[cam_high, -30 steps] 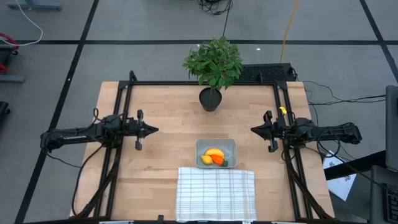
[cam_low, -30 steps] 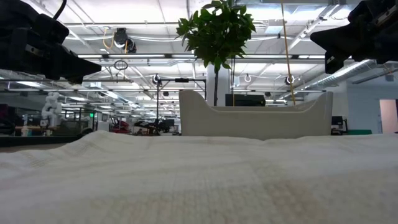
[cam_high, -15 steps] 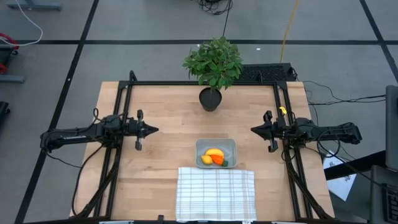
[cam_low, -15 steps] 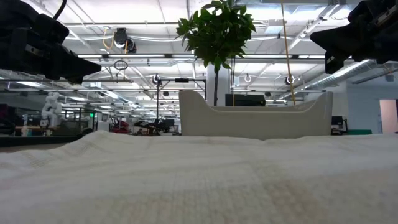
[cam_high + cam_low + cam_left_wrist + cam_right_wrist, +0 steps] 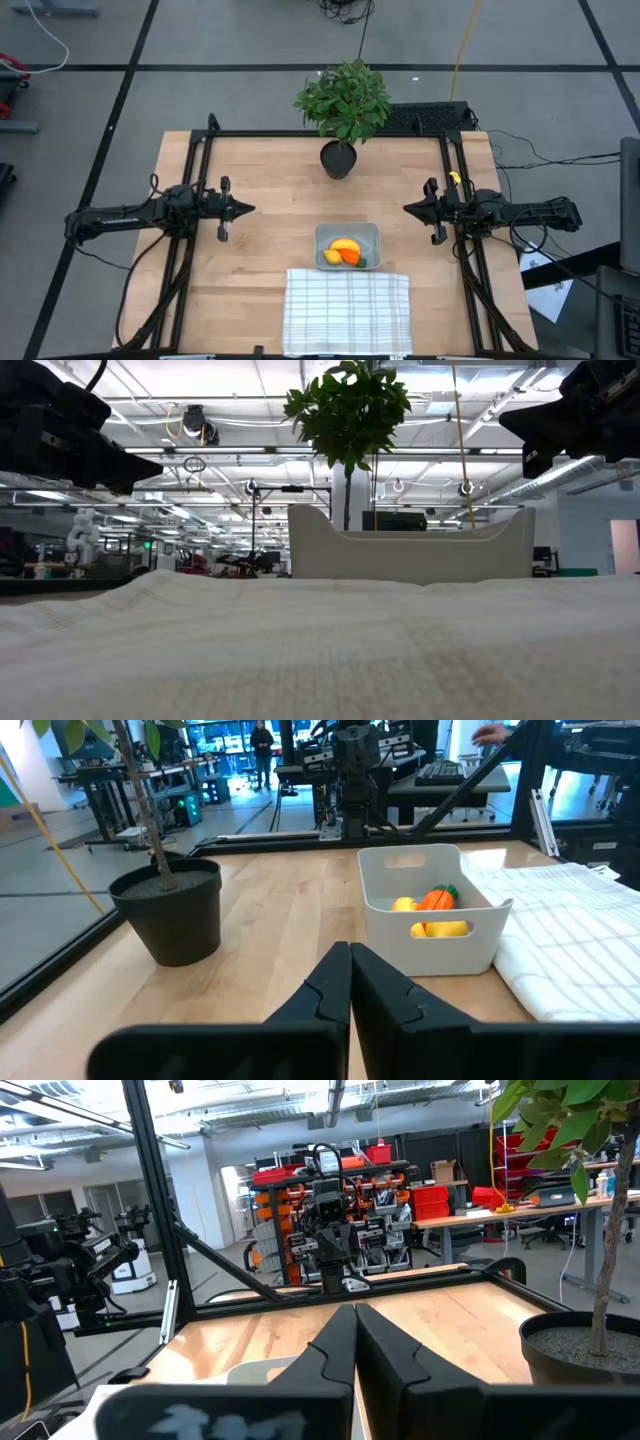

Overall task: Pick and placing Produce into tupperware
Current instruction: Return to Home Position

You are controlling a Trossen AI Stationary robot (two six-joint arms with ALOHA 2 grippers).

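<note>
No legible text, label, brand, number or sign anywhere.

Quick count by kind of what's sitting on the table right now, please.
Produce: 3, namely banana, carrot and lemon, all in the container
Container: 1
Checked cloth: 1
Potted plant: 1
Total: 6
Not counted: left gripper and right gripper, both shut, holding nothing.
</note>
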